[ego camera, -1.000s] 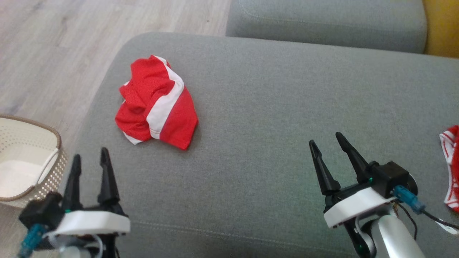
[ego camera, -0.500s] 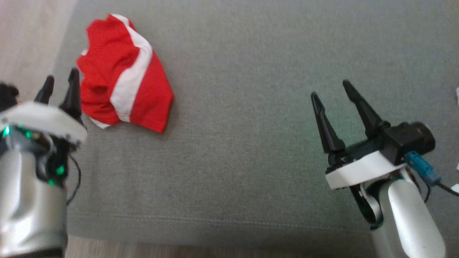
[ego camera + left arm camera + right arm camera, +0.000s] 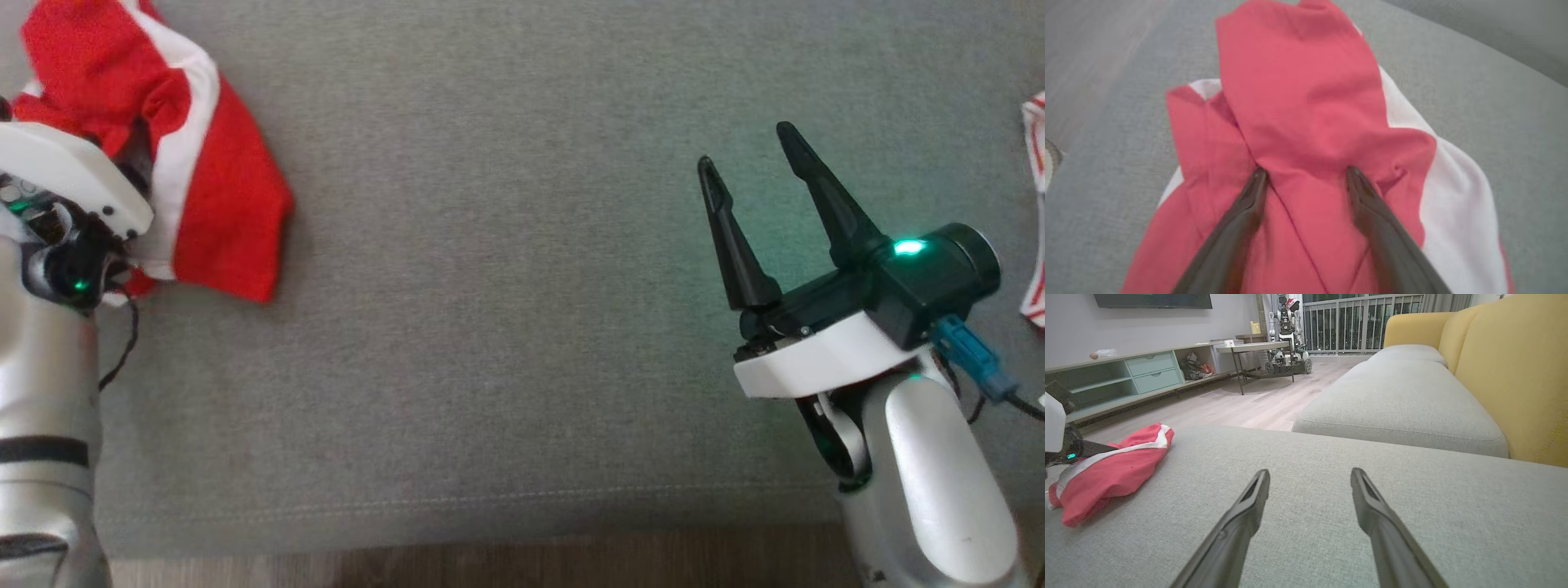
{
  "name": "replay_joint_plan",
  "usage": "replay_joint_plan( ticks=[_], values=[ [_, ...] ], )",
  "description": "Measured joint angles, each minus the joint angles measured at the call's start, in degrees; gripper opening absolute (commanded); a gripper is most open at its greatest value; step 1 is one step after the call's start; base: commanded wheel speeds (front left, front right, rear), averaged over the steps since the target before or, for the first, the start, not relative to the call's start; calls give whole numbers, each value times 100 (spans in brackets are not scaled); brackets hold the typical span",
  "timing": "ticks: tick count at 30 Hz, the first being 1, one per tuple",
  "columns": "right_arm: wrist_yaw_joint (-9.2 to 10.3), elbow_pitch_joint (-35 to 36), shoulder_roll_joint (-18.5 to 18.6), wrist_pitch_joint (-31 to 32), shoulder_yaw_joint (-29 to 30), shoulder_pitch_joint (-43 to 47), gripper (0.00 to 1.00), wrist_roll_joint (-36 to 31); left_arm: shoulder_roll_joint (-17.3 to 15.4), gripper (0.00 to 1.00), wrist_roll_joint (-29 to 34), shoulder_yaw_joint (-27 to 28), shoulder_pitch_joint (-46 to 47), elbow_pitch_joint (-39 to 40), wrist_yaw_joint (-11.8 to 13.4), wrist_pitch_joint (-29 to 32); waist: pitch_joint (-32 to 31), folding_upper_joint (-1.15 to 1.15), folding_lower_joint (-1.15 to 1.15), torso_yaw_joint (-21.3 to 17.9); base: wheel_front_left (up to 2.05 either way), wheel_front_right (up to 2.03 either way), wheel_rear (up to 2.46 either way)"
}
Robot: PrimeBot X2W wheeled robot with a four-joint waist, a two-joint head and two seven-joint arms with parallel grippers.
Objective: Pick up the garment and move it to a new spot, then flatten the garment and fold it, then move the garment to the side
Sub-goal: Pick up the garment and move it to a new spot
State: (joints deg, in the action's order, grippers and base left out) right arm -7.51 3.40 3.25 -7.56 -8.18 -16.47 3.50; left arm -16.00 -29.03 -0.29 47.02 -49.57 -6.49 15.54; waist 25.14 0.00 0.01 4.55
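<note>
The garment (image 3: 204,188) is a crumpled red cloth with a broad white stripe, lying at the far left of the grey sofa cushion (image 3: 506,310). My left wrist (image 3: 73,171) covers its left part. In the left wrist view my left gripper (image 3: 1306,173) is open, both fingertips (image 3: 1259,175) pressed into the garment (image 3: 1306,102), with a raised red fold between them. My right gripper (image 3: 747,151) is open over bare cushion, far right of the garment. In the right wrist view the right gripper (image 3: 1309,473) holds nothing and the garment (image 3: 1114,469) lies far left.
Another red and white cloth (image 3: 1035,204) lies at the cushion's right edge. Wooden floor (image 3: 490,567) runs along the cushion's near edge. A second grey cushion (image 3: 1404,404) and the yellow backrest (image 3: 1515,375) lie beyond. A basket rim (image 3: 1049,159) shows left of the sofa.
The head camera has tilted down and shifted. My left arm has moved forward onto the garment, its fingers now in the cloth. The right gripper has stayed open in much the same place.
</note>
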Motion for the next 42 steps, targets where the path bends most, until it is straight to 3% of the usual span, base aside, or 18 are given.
replay_joint_plan(
  ticks=[4, 5, 6, 10, 15, 21, 28, 35, 42],
  values=[
    [0, -7, 0, -53, -7, -59, 100, 3, -101, 100, 40, -102, 269, -555, -3, 62, 76, 0, 0, -178, 0, 0, 0],
    [0, -8, 0, -73, 3, -67, 100, 8, -123, 69, 54, -121, 331, -649, -9, 123, 82, 0, 0, -213, 0, 0, 0],
    [0, -16, 0, -84, 7, -65, 100, 14, -151, 0, 53, -134, 393, -735, -15, 159, 80, 0, 0, -239, 0, 0, 0],
    [0, -82, 0, -112, 10, -64, 100, 64, -190, 0, 46, -213, 477, -923, -43, 82, 27, 0, 0, -285, 0, 0, 0],
    [0, -193, 0, -208, 41, -64, 100, 119, -159, 0, 4, -321, 462, -934, -62, -627, -165, 0, 0, -302, 0, 0, 0],
    [0, -442, 0, -335, 99, -46, 100, 259, 119, 0, -194, -797, 335, -25, -65, -1359, -677, 0, 0, -271, 0, 0, 0],
    [0, -595, -1, -405, 70, -29, 100, 424, 608, 0, -393, -1011, -476, 1187, -27, -1371, -1215, 0, 0, -375, 0, 0, 0],
    [0, -657, 0, -455, 40, 93, 100, 489, 1274, 0, -489, -1390, -926, 2421, 528, -1101, -1399, 0, 0, -749, 0, 0, 0],
    [0, -668, -1, -512, -35, 68, 100, 575, 1385, 0, -481, -2107, -1195, 2413, 1113, -1292, -1371, 0, 0, -1193, 0, 0, 0]
  ],
)
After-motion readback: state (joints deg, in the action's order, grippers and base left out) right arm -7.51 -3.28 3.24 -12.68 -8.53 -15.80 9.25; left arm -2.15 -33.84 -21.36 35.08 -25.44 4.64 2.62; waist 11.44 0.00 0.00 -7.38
